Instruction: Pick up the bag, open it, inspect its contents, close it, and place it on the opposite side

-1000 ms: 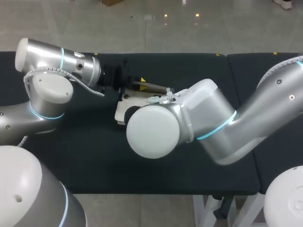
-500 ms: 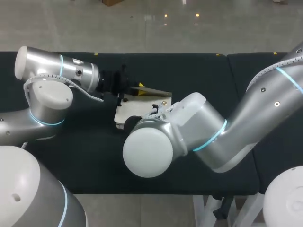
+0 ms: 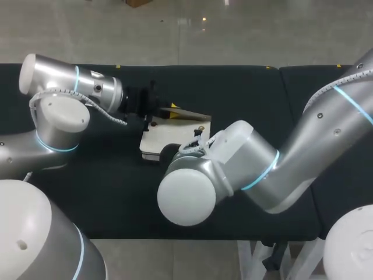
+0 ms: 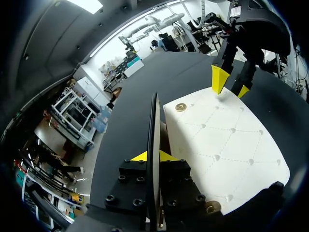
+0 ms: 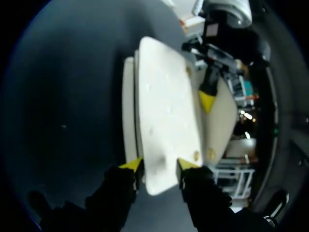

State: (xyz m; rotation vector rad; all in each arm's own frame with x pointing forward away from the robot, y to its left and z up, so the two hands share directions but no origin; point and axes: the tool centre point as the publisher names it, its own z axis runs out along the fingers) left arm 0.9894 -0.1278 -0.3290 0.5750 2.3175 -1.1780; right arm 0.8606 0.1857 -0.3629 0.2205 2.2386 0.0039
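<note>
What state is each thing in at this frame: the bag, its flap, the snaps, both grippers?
bag: open, lying on the table
flap: lifted off the bag, standing on edge
snaps: undone
left gripper: shut on the flap's edge
right gripper: at the bag's end opposite the left gripper, grip unclear

The head camera sits high up behind the robot and looks down on the whole black table. The left wrist camera sits right behind the left gripper and looks across the white bag, very close. The right wrist camera sits behind the right gripper and looks back the other way. All three see the bag.
</note>
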